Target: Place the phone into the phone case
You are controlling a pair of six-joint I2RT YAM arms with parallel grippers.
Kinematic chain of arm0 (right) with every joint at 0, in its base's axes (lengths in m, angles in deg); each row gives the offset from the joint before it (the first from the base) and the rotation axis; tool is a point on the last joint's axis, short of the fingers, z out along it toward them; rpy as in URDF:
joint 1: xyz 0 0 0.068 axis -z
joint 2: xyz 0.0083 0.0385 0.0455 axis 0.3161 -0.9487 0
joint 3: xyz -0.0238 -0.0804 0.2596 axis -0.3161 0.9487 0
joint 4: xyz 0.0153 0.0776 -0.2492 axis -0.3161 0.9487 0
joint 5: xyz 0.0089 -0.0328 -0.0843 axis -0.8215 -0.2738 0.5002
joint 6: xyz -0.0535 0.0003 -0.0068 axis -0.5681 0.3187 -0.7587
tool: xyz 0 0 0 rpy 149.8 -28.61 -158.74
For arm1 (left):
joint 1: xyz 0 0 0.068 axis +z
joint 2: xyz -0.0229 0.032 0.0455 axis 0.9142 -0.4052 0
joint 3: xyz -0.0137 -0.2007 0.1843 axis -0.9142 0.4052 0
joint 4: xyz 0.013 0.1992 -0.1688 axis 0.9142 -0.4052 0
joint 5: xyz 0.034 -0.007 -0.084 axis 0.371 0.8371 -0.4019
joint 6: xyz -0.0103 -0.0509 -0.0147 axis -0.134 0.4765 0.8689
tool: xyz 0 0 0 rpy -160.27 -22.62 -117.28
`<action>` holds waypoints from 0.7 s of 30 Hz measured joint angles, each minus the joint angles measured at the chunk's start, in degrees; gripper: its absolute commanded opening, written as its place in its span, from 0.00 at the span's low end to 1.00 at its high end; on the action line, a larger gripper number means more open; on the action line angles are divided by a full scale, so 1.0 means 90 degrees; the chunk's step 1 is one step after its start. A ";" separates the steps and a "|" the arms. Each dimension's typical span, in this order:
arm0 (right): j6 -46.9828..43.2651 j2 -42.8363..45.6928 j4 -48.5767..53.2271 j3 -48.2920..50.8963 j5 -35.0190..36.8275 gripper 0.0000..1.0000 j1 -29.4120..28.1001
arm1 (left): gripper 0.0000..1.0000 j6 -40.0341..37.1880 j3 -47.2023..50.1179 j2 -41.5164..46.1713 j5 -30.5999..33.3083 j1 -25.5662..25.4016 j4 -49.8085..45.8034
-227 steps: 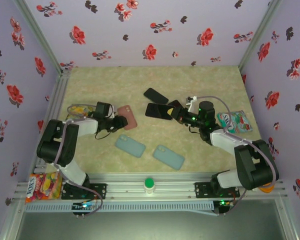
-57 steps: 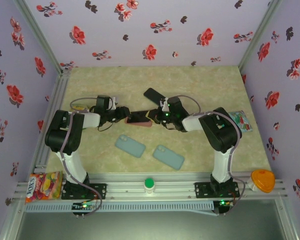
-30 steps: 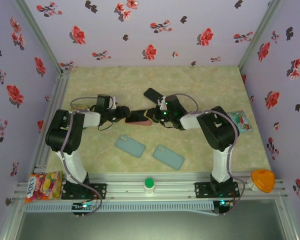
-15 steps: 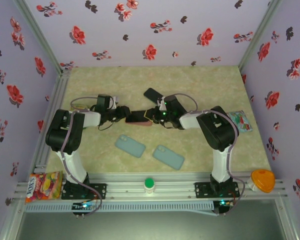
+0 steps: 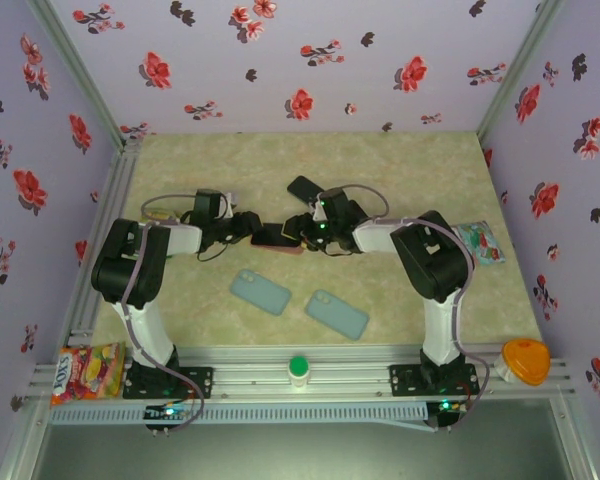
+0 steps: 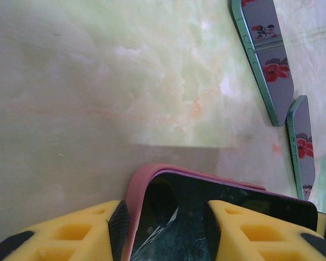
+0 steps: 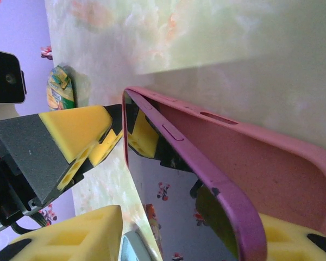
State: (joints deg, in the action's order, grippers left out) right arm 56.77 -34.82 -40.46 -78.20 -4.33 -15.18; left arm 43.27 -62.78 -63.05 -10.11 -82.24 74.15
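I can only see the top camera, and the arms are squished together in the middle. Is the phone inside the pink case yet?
Observer: In the left wrist view, the black phone lies inside the rim of the pink case at that end.
Operator: Who's holding it?
Observer: The left gripper isn't; it's part open at the case's end.
Operator: And the other arm?
Observer: The right wrist view shows the right gripper open, with a gap between one finger and the screen.
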 measured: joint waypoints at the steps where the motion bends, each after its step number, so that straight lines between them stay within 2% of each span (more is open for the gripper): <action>1: -0.0044 0.0000 0.0131 -0.0070 0.0007 0.51 0.0000 | 0.46 0.0012 0.0010 0.0000 0.0000 0.0000 0.0019; 15: -0.0738 -0.0012 0.2497 -0.1343 0.0573 0.57 -0.0160 | 0.46 0.0010 0.0109 -0.0012 0.0041 -0.0070 0.0362; 21: -0.0899 -0.0085 0.3164 -0.1634 0.0767 0.58 -0.0185 | 0.46 -0.0002 0.0170 -0.0012 0.0078 -0.0138 0.0529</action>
State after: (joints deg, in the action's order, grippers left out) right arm 48.69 -35.58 -11.98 -92.91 2.58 -16.84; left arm 43.25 -61.25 -63.15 -9.41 -83.48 78.92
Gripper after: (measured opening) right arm 0.575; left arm 0.460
